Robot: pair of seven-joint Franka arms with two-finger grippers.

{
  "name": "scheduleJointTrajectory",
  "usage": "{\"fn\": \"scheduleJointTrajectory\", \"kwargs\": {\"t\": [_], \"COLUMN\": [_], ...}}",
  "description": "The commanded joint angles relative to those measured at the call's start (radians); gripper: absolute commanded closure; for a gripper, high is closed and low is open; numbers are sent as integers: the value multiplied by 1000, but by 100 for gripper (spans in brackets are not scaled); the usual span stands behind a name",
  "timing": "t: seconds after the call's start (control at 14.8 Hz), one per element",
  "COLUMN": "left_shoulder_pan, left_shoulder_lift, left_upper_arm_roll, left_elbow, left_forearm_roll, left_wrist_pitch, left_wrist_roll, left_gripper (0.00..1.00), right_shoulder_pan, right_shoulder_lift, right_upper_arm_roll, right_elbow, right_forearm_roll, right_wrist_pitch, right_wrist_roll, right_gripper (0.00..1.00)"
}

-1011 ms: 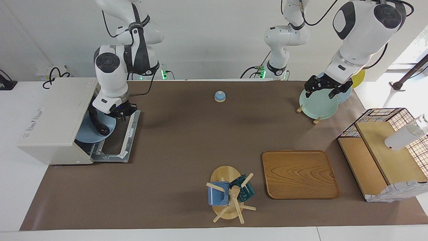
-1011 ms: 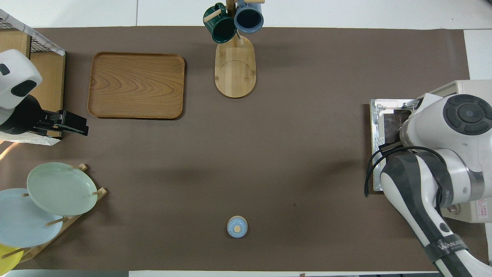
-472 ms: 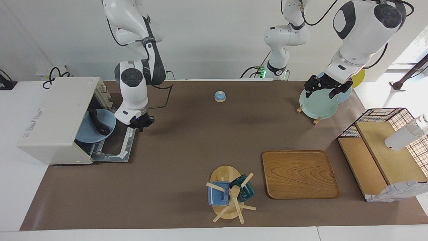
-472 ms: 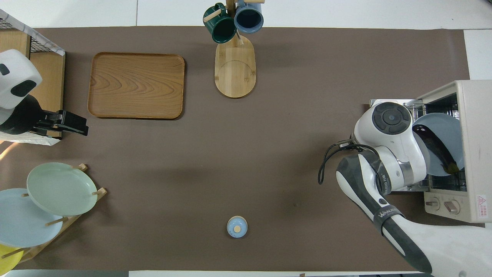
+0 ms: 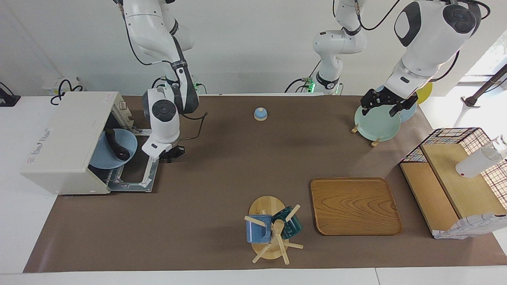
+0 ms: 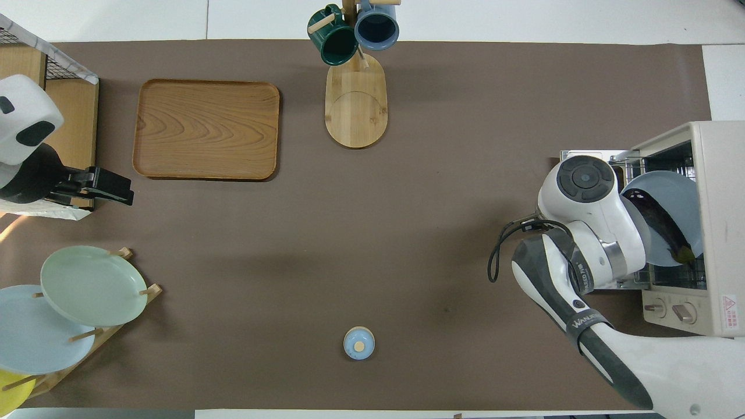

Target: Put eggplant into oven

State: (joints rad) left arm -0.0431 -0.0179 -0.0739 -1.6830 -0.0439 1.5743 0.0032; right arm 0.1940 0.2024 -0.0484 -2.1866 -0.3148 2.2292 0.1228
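Note:
The cream-white oven (image 5: 65,142) stands at the right arm's end of the table with its door (image 5: 136,174) folded down flat. Inside it, on the wire rack, a blue plate (image 5: 101,156) carries the dark eggplant (image 5: 116,145). Both also show in the overhead view: the oven (image 6: 719,192), the plate (image 6: 678,198) and the eggplant (image 6: 660,224). My right gripper (image 5: 170,152) is outside the oven, low over the corner of the open door, holding nothing. In the overhead view the arm hides it. My left gripper (image 5: 382,105) waits beside the plate rack.
A plate rack (image 5: 376,120) with green, blue and yellow plates stands near the left arm. A small blue bell (image 5: 260,114), a wooden tray (image 5: 354,206), a mug tree (image 5: 271,229) with two mugs and a wire-sided wooden shelf (image 5: 455,186) are on the brown mat.
My right gripper has drawn back out of the oven mouth, leaving the eggplant lying on the blue plate inside, and the arm has come down. The left arm has not moved.

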Motion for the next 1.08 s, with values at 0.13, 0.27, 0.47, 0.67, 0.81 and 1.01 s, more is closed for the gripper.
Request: {"fn": "scheduleJointTrajectory", "kwargs": {"t": [0.13, 0.27, 0.47, 0.67, 0.81, 1.01], "left_shoulder_pan": [8, 8, 8, 8, 8, 8], "left_shoulder_lift": [-25, -25, -25, -25, -24, -23], "left_upper_arm_roll": [-1, -1, -1, -1, -1, -1], "left_elbow": [-21, -21, -21, -21, -21, -21], "left_forearm_roll": [-10, -10, -10, -10, -10, -10], "left_wrist_pitch": [10, 10, 10, 10, 10, 10], "left_wrist_roll": [-5, -5, -5, -5, -5, -5], "left_gripper": [0, 0, 0, 0, 0, 0], "right_shoulder_pan": [-13, -8, -10, -37, -54, -88], "right_shoulder_lift": [-15, -15, -12, -31, -64, -110], "right_upper_arm_roll": [8, 8, 8, 5, 5, 4], "right_elbow": [10, 19, 66, 151, 192, 200], "right_forearm_roll": [-89, -90, -121, -115, -109, -106], "right_wrist_pitch": [-60, -71, -132, -235, -299, -335], "right_wrist_roll": [1, -5, -83, -245, -316, -376], "right_gripper": [100, 100, 100, 100, 100, 100]}}
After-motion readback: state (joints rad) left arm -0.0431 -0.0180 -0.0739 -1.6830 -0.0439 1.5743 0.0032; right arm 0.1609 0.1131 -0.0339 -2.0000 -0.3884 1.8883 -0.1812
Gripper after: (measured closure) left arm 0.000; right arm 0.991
